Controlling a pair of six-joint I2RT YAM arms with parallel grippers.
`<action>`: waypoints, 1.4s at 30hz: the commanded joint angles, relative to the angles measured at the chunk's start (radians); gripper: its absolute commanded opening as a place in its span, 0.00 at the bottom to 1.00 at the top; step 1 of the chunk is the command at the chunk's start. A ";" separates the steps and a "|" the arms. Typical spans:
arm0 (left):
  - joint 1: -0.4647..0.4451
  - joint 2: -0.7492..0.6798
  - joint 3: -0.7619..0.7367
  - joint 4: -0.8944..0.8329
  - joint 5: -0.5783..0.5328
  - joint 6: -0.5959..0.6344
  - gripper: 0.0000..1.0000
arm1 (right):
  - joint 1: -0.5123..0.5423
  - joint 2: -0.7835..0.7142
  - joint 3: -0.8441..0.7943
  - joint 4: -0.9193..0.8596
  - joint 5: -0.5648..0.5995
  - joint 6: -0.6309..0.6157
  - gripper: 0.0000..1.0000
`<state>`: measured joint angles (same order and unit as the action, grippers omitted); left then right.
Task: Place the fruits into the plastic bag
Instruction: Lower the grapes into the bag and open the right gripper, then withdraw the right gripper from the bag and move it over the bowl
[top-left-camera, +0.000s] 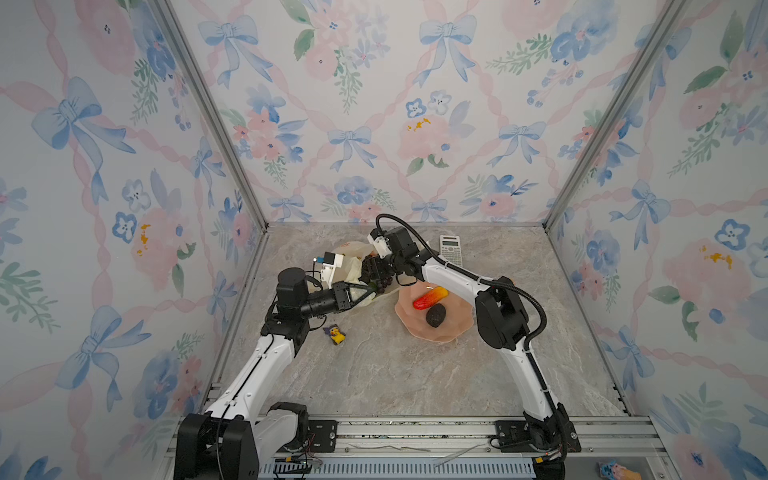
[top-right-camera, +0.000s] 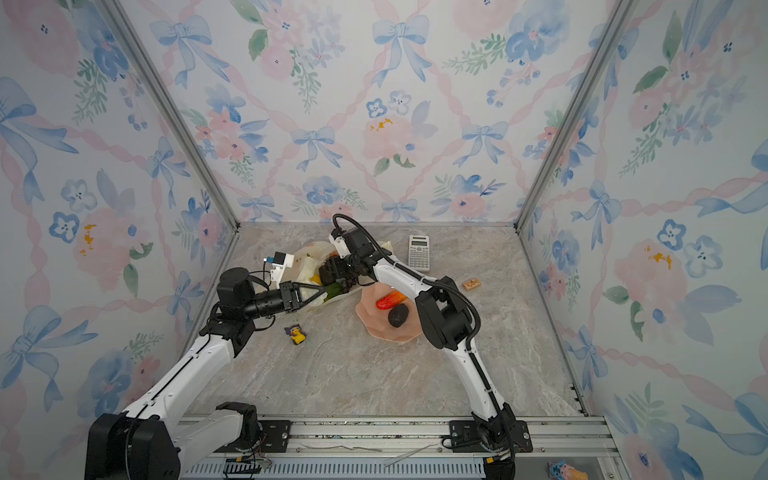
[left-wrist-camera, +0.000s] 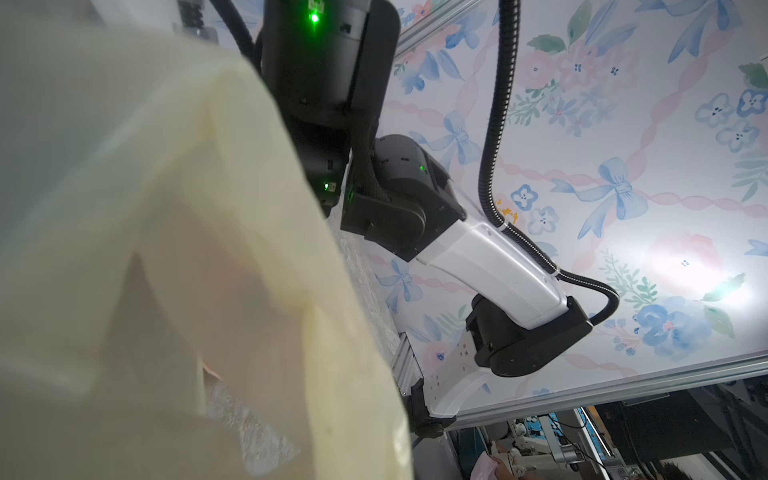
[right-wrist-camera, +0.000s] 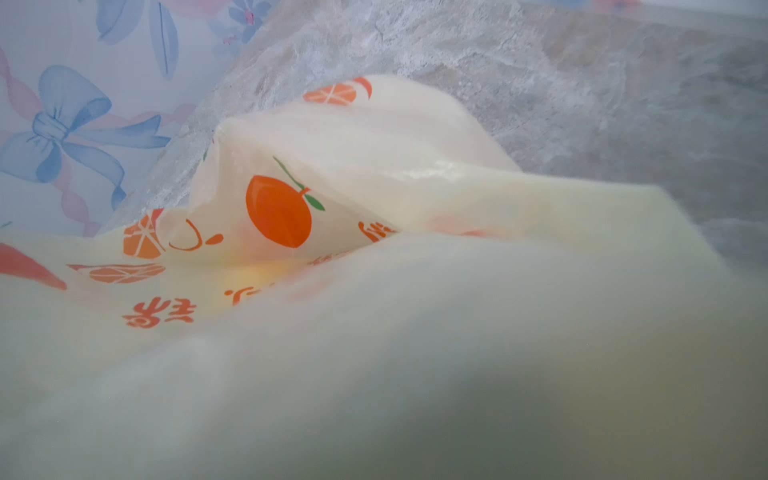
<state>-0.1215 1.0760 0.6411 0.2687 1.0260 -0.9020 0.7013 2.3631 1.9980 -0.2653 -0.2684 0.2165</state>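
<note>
Running past halfway — showing green fruit (top-right-camera: 332, 291) and grape bunch (top-right-camera: 348, 284) at the mouth of the plastic bag (top-left-camera: 353, 268), toward the back. Pinching its rim with the closed left gripper (top-left-camera: 371, 292); hovering the right gripper (top-left-camera: 370, 271) over it, finger spread impossible to tell. Leaving on the pink plate (top-left-camera: 453, 326) — red-yellow fruit (top-left-camera: 430, 298), dark avocado (top-left-camera: 435, 315).

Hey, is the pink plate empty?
No. A red-yellow fruit and a dark avocado lie on the plate.

Bright even light; near plastic bag (right-wrist-camera: 457, 353) badly blurred.
</note>
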 joint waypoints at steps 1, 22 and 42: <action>0.008 -0.021 -0.015 0.023 -0.010 0.005 0.00 | 0.008 -0.086 -0.053 0.034 -0.031 -0.001 0.70; 0.058 -0.002 -0.076 0.024 -0.047 0.090 0.00 | 0.018 -0.382 -0.205 -0.050 -0.024 -0.038 0.75; 0.092 -0.026 -0.130 0.010 -0.061 0.148 0.00 | 0.001 -1.004 -0.597 -0.105 0.334 0.112 0.96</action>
<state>-0.0380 1.0698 0.5262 0.2752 0.9726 -0.7883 0.7292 1.4292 1.4620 -0.3450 -0.0544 0.1860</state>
